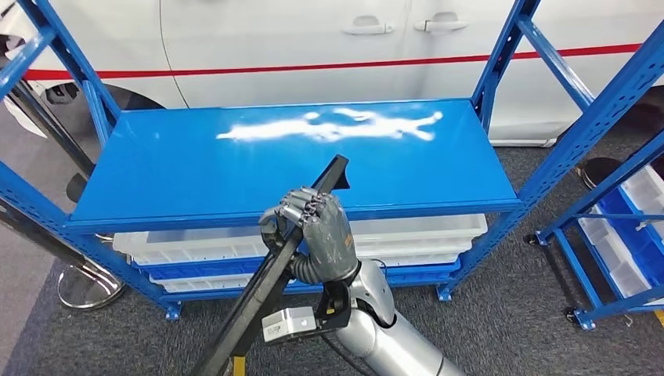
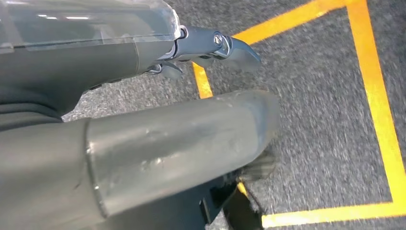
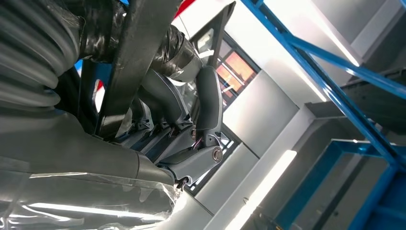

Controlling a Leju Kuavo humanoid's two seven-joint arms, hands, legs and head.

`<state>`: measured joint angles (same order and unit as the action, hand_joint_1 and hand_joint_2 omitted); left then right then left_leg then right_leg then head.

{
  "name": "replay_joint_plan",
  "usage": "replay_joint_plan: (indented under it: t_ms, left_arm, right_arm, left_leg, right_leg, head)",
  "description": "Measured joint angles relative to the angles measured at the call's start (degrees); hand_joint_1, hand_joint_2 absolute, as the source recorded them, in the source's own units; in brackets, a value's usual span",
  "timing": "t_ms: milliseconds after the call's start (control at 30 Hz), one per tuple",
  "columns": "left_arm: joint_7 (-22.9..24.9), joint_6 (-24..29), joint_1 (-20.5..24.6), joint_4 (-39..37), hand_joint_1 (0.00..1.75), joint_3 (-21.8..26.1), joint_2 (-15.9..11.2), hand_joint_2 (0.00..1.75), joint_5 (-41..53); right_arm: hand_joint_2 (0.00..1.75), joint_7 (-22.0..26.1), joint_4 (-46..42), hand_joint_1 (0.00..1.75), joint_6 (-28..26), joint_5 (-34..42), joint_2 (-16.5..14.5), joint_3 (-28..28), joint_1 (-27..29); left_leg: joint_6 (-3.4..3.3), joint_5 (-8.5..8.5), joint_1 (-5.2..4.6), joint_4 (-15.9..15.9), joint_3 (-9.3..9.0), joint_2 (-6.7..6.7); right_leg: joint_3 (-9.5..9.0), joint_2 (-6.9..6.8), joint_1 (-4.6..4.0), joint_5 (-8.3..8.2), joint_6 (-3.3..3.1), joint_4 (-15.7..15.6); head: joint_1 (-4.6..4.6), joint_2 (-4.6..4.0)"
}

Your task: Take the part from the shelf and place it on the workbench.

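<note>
1. The right hand grasps a long black part, fingers wrapped around it near its upper end.
2. The part slants up over the front edge of the blue shelf, its upper tip above the shelf top.
3. The left hand hangs above grey carpet with yellow floor lines; I cannot tell its grip state.

Ahead of right hand: blue shelf top, bare, open room above it.
Held part: long black strip, its tip over the shelf's front edge.
Both sides: blue uprights at the shelf corners.
Behind shelf: white car body.
Far right: second blue rack.
Below left hand: grey carpet floor.
</note>
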<state>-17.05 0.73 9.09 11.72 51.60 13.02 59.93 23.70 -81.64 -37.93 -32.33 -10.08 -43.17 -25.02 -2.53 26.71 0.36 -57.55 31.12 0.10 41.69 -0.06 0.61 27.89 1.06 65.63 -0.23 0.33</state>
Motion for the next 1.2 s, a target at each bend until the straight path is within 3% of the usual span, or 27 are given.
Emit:
replay_joint_plan:
  t_ms: [33,67,100,133,200,267,300,333,400,433,500,567,600,633,667,733,800,833,900,933,967,1000,1067,1100,1133,1167,1200]
  left_arm:
    - [0.03,-0.02,0.02,0.00,0.00,0.00,0.01,0.00,0.01]
    - [0.07,-0.03,0.01,0.00,0.00,-0.01,0.01,0.00,0.04]
    - [0.09,-0.05,0.03,0.00,0.00,-0.01,0.01,0.00,0.08]
    - [0.09,-0.06,0.07,0.00,0.00,-0.02,0.03,0.00,0.13]
    - [0.13,-0.08,0.20,0.00,0.00,-0.03,0.12,0.00,0.20]
    - [0.16,-0.09,0.32,0.00,0.00,-0.06,0.26,0.00,0.30]
    - [0.16,-0.11,0.39,0.00,0.00,-0.08,0.32,0.00,0.43]
    - [0.18,-0.13,0.47,0.00,0.00,-0.09,0.37,0.00,0.55]
    - [0.19,-0.17,0.62,0.00,0.00,-0.11,0.42,0.00,0.79]
    - [0.21,-0.20,0.67,0.00,0.00,-0.13,0.44,0.00,0.84]
    - [0.24,-0.29,0.72,0.00,0.00,-0.13,0.46,0.00,0.87]
    - [0.24,-0.42,0.83,0.00,0.00,-0.14,0.47,0.00,0.89]
    - [0.24,-0.47,0.89,0.00,0.00,-0.14,0.48,0.00,0.91]
    - [0.24,-0.53,0.92,0.00,0.00,-0.15,0.48,0.00,0.96]
    - [0.24,-0.57,0.94,0.00,0.00,-0.16,0.49,0.00,1.01]
    - [0.25,-0.60,1.09,0.00,0.00,-0.18,0.48,0.00,1.15]
    - [0.26,-0.62,1.40,-0.01,0.00,-0.24,0.50,0.00,1.22]
    - [0.26,-0.63,1.53,-0.01,0.00,-0.28,0.53,0.00,1.23]
    - [0.37,-0.66,1.56,-0.02,0.00,-0.37,0.65,0.00,1.24]
    - [0.43,-0.67,1.55,-0.02,0.00,-0.41,0.71,0.00,1.25]
    - [0.50,-0.66,1.55,-0.02,0.00,-0.45,0.75,0.00,1.26]
    - [0.54,-0.66,1.56,-0.02,0.00,-0.49,0.79,0.00,1.27]
    - [0.57,-0.66,1.57,-0.02,0.00,-0.55,0.79,0.00,1.30]
    - [0.58,-0.67,1.54,-0.02,0.00,-0.57,0.79,0.00,1.32]
    - [0.60,-0.67,1.51,-0.02,0.00,-0.57,0.79,0.00,1.33]
    - [0.60,-0.67,1.50,-0.02,0.00,-0.57,0.79,0.00,1.36]
    - [0.61,-0.68,1.50,-0.02,0.00,-0.57,0.80,0.00,1.38]
  right_arm:
    - [1.75,-0.13,0.08,1.75,-0.02,-0.12,0.04,0.00,-0.01]
    - [1.75,-0.27,0.19,1.75,-0.05,-0.37,0.10,0.00,0.00]
    - [1.75,-0.42,0.32,1.75,-0.09,-0.66,0.19,0.00,0.00]
    - [1.75,-0.58,0.44,1.75,-0.11,-0.96,0.29,0.00,0.01]
    - [1.75,-0.86,0.59,1.75,-0.15,-1.59,0.42,0.00,-0.04]
    - [1.75,-1.04,0.61,1.75,-0.22,-2.22,0.43,0.00,-0.17]
    - [1.75,-1.16,0.61,1.75,-0.33,-2.58,0.45,0.00,-0.24]
    - [1.75,-1.29,0.63,1.75,-0.45,-2.90,0.48,0.00,-0.29]
    - [1.75,-1.63,0.70,1.75,-0.69,-3.51,0.56,0.00,-0.32]
    - [1.75,-1.75,0.74,1.75,-0.77,-3.73,0.57,0.00,-0.33]
    - [1.75,-1.94,0.83,1.75,-0.87,-4.00,0.60,0.00,-0.33]
    - [1.75,-2.05,0.95,1.75,-0.91,-4.10,0.70,0.00,-0.30]
    - [1.75,-2.11,1.04,1.75,-0.91,-4.17,0.78,0.00,-0.29]
    - [1.75,-2.15,1.13,1.75,-0.92,-4.28,0.88,0.00,-0.27]
    - [1.75,-2.19,1.19,1.75,-0.93,-4.41,0.96,0.00,-0.26]
    - [1.75,-2.29,1.22,1.75,-0.98,-4.69,1.04,-0.01,-0.25]
    - [1.75,-2.43,1.20,1.75,-1.02,-4.91,1.04,-0.01,-0.28]
    - [1.75,-2.49,1.19,1.75,-1.04,-4.97,1.04,-0.01,-0.29]
    - [1.75,-2.60,1.17,1.75,-1.08,-5.02,1.07,-0.01,-0.29]
    - [1.75,-2.64,1.17,1.75,-1.09,-5.03,1.12,0.00,-0.29]
    - [1.75,-2.68,1.16,1.75,-1.11,-5.04,1.20,0.00,-0.28]
    - [1.75,-2.70,1.17,1.75,-1.12,-5.06,1.28,0.00,-0.27]
    - [1.75,-2.72,1.17,1.75,-1.13,-5.10,1.44,0.00,-0.15]
    - [1.75,-2.73,1.18,1.75,-1.13,-5.16,1.54,0.00,-0.05]
    - [1.75,-2.73,1.18,1.75,-1.13,-5.25,1.66,0.00,0.05]
    - [1.75,-2.74,1.18,1.75,-1.14,-5.36,1.77,0.00,0.12]
    - [1.75,-2.74,1.18,1.75,-1.14,-5.48,1.85,0.00,0.16]
  left_leg:
    - [-0.15,-0.60,-0.05,-0.06,0.81,0.01]
    - [-0.14,-1.19,-0.11,-0.17,1.69,0.04]
    - [-0.09,-1.74,-0.17,-0.31,2.59,0.06]
    - [-0.01,-2.23,-0.22,-0.50,3.47,0.08]
    - [0.24,-3.09,-0.27,-0.93,4.99,0.06]
    - [0.74,-3.83,-0.39,-1.23,5.86,-0.02]
    - [1.08,-4.22,-0.39,-1.27,5.99,-0.04]
    - [1.46,-4.64,-0.34,-1.19,6.05,-0.04]
    - [2.22,-5.16,-0.20,-1.13,6.23,-0.09]
    - [2.54,-4.40,-0.14,-1.63,6.65,-0.14]
    - [3.09,0.17,0.07,-5.70,8.15,-0.21]
    - [3.50,5.43,0.22,-12.92,9.91,-0.19]
    - [3.60,6.44,0.26,-15.88,10.18,-0.19]
    - [3.62,6.11,0.26,-17.22,9.66,-0.19]
    - [3.54,4.78,0.25,-16.62,8.18,-0.19]
    - [3.03,2.39,0.18,-10.19,2.70,-0.20]
    - [2.38,2.91,-0.12,-2.22,-2.65,-0.22]
    - [2.12,3.51,-0.33,0.05,-3.88,-0.25]
    - [1.59,2.99,-0.40,1.26,-3.91,-0.20]
    - [1.25,2.32,-0.30,1.54,-3.60,-0.07]
    - [0.76,1.57,-0.14,1.80,-3.17,0.07]
    - [0.38,0.80,0.01,1.99,-2.58,0.22]
    - [-0.04,-0.39,-0.10,1.77,-0.96,0.34]
    - [0.01,-0.92,-0.14,1.55,-0.08,0.36]
    - [0.10,-1.39,-0.15,1.27,0.80,0.38]
    - [0.23,-1.78,-0.15,0.94,1.67,0.40]
    - [0.38,-2.11,-0.14,0.56,2.47,0.40]
  right_leg:
    - [0.98,0.00,0.03,2.78,0.12,3.74]
    - [1.65,-0.01,0.05,4.56,0.22,7.33]
    - [1.65,-0.01,0.06,5.06,0.25,9.65]
    - [0.68,-0.01,0.07,4.42,0.19,10.03]
    - [-4.32,0.00,0.03,2.01,-0.23,4.98]
    - [-10.10,0.02,-0.24,1.81,-0.78,-2.87]
    - [-11.74,0.05,-0.39,2.12,-1.01,-5.44]
    - [-12.26,0.07,-0.60,2.33,-1.21,-6.60]
    - [-11.74,-0.03,-0.60,1.36,-1.88,-7.04]
    - [-11.26,-0.13,-0.53,0.76,-2.34,-7.15]
    - [-9.87,-0.33,-0.32,-0.61,-3.10,-7.36]
    - [-8.12,-0.33,-0.40,-1.89,-3.36,-7.27]
    - [-7.19,-0.35,-0.45,-2.53,-3.34,-7.18]
    - [-6.27,-0.36,-0.48,-3.14,-3.29,-7.04]
    - [-5.39,-0.36,-0.51,-3.70,-3.21,-6.89]
    - [-4.00,-0.33,-0.55,-4.73,-2.99,-6.60]
    - [-3.32,-0.36,-0.62,-5.71,-2.52,-6.53]
    - [-3.20,-0.41,-0.58,-6.23,-2.19,-6.63]
    - [-3.05,-0.44,-0.52,-7.17,-1.47,-7.01]
    - [-2.81,-0.34,-0.50,-6.87,-1.11,-6.88]
    - [-2.37,-0.21,-0.50,-5.54,-0.82,-6.01]
    - [-1.64,-0.08,-0.47,-3.13,-0.54,-3.93]
    - [0.17,0.03,-0.26,2.52,-0.10,3.06]
    - [0.79,0.02,-0.17,4.02,0.09,6.54]
    - [0.79,0.02,-0.08,4.13,0.22,8.66]
    - [-0.11,0.01,0.01,3.12,0.28,8.88]
    - [-2.01,0.01,0.10,1.63,0.26,7.07]
  head:
    - [0.01,0.00]
    - [0.00,0.00]
    - [-0.01,0.00]
    - [0.00,0.00]
    - [0.00,0.00]
    - [-0.03,0.00]
    - [-0.01,0.00]
    - [-0.02,0.00]
    - [0.02,0.00]
    - [-0.03,0.00]
    - [-0.08,0.00]
    - [-0.13,0.00]
    - [-0.13,0.00]
    - [-0.13,0.00]
    - [-0.13,0.00]
    - [-0.13,0.00]
    - [-0.12,0.00]
    - [-0.11,0.00]
    - [-0.11,0.00]
    - [-0.10,0.00]
    - [-0.08,0.00]
    - [-0.07,0.00]
    - [-0.07,0.00]
    - [-0.07,0.00]
    - [-0.07,0.00]
    - [-0.07,0.00]
    - [-0.07,0.00]
